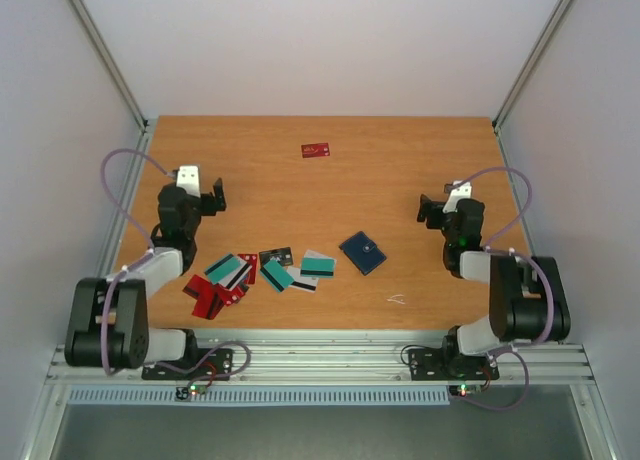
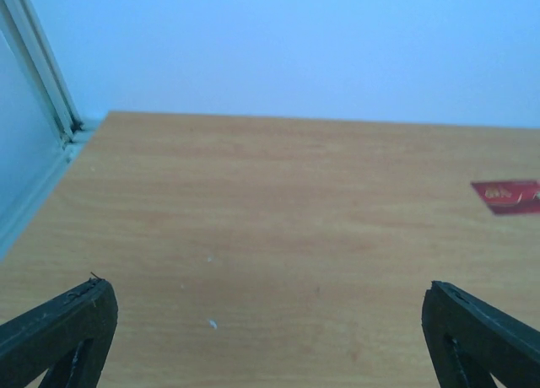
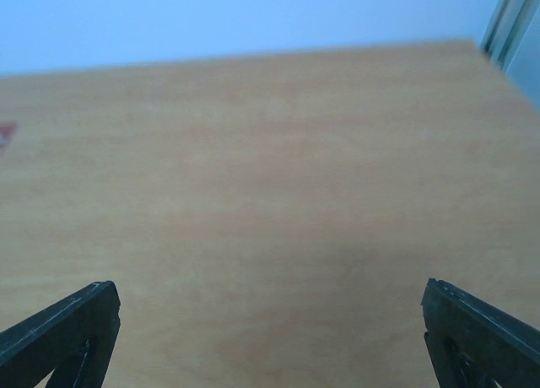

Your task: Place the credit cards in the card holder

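The wooden desk (image 1: pixel 400 160) carries everything. The left end effector (image 1: pixel 212 195) and the right end effector (image 1: pixel 432 208) are both released, fingers spread wide, grasping nothing. The card holder (image 1: pixel 362 252) lies closed, behind and left of the right end effector. Most credit cards (image 1: pixel 262 272) are heaped behind and right of the left end effector. One red card (image 1: pixel 316 150) lies ahead of it, to the right.

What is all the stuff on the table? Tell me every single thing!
card pile: too overlapped to count; red, teal, white, dark grey; front left of the table
lone red card: one; red; far middle, by itself
wallet: one; dark blue; middle, just right of the card pile
white scrap: one; white; front right, too tiny to identify
table: one; light brown wood; under everything
left pincer: one; black; open, empty, over bare wood
right pincer: one; black; open, empty, over bare wood
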Robot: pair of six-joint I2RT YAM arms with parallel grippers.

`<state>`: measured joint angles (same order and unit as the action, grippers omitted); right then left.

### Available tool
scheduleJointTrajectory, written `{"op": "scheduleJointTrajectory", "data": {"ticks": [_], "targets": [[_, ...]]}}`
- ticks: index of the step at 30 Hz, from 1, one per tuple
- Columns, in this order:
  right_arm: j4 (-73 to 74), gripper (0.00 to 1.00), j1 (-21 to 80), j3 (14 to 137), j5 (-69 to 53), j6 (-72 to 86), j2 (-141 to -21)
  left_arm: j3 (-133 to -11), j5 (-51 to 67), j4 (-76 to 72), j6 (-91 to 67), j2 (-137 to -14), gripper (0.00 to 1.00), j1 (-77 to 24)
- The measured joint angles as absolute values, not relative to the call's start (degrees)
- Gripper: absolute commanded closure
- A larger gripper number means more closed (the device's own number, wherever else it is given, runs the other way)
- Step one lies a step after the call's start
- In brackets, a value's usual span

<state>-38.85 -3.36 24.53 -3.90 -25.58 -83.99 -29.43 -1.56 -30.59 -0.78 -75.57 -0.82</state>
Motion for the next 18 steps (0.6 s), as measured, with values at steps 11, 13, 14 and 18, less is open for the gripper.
{"op": "scheduleJointTrajectory", "data": {"ticks": [11, 13, 14, 18], "targets": [[-4.1, 0.01, -1.4, 47.1, -5.0, -19.9, -64.9, -49.7, 3.2, 7.4, -7.5, -62.7, 0.00, -0.8], [2.0, 0.02, -0.4, 49.4, -5.8, -17.7, -63.8, -51.1, 4.5, 12.8, -10.7, -61.0, 0.00, -0.9], [4.5, 0.01, 0.4, 50.0, -6.2, -16.9, -63.7, -51.5, 5.0, 15.2, -12.4, -60.6, 0.01, -0.9], [17.9, 0.02, 3.5, 51.4, -8.8, -12.7, -63.9, -52.5, 11.6, 26.4, -20.3, -60.6, 0.01, -0.9]]}}
